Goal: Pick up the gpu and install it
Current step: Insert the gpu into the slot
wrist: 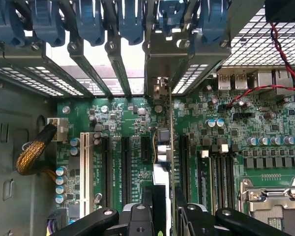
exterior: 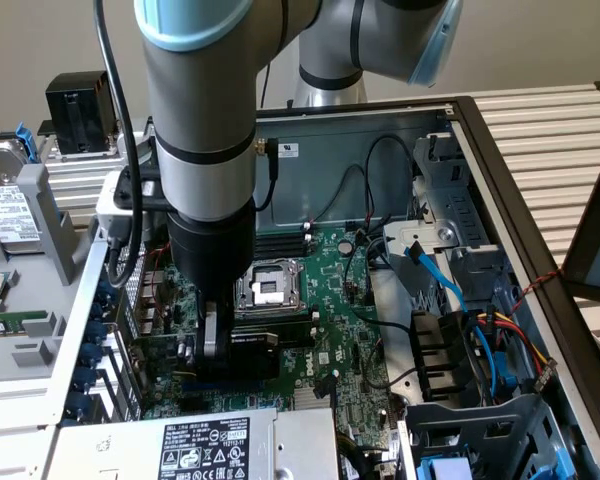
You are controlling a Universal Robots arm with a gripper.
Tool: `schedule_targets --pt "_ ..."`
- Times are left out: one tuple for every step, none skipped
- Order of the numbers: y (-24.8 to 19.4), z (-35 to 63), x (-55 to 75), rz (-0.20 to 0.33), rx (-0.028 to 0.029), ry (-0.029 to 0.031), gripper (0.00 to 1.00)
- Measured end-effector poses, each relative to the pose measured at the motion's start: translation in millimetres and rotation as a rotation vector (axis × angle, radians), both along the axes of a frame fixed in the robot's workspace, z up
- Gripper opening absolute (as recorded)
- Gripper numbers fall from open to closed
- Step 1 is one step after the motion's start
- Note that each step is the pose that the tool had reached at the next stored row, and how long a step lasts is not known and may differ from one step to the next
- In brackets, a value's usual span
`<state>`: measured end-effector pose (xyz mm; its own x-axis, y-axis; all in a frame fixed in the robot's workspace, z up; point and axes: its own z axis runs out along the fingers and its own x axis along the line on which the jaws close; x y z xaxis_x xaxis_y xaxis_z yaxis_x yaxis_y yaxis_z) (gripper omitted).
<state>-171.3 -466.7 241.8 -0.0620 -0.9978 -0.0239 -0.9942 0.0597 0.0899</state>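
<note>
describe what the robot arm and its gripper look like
The arm is a thick silver-grey tube with pale blue joint caps and a black band low on the wrist. A black cable runs down beside it. Below sits a black cylindrical section, then the gripper, black with a silver metal finger. In the wrist view its black linkage bars carry round silver pivot bolts.

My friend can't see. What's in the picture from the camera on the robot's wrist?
The gripper holds the gpu edge-on and upright over the slots of the green motherboard inside a computer case. A row of blue latches lines the slotted metal wall beyond it.
</note>
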Motion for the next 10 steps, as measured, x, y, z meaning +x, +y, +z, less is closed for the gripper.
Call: schedule_targets --pt "0.0 -0.1 0.0 0.000 0.0000 0.0001 0.27" --pt "0.0 -0.1 0.0 0.000 -0.0001 0.0001 0.27" --pt "0.0 -0.1 0.0 0.000 -0.0001 0.0002 0.27" --pt "0.0 -0.1 0.0 0.000 -0.0001 0.0001 0.27" --pt "0.0 -0.1 0.0 0.000 -0.0002 0.0002 0.27" --pt "0.0 -0.1 0.0 0.000 -0.0002 0.0002 0.27" --pt "0.0 -0.1 0.0 0.000 -0.0002 0.0002 0.27" --pt "0.0 -0.1 0.0 0.000 -0.0003 0.0002 0.27" --pt "0.3 -0.2 0.0 0.000 -0.0002 0.0001 0.27" --pt "0.4 -0.2 0.0 0.000 -0.0002 0.0000 0.27"
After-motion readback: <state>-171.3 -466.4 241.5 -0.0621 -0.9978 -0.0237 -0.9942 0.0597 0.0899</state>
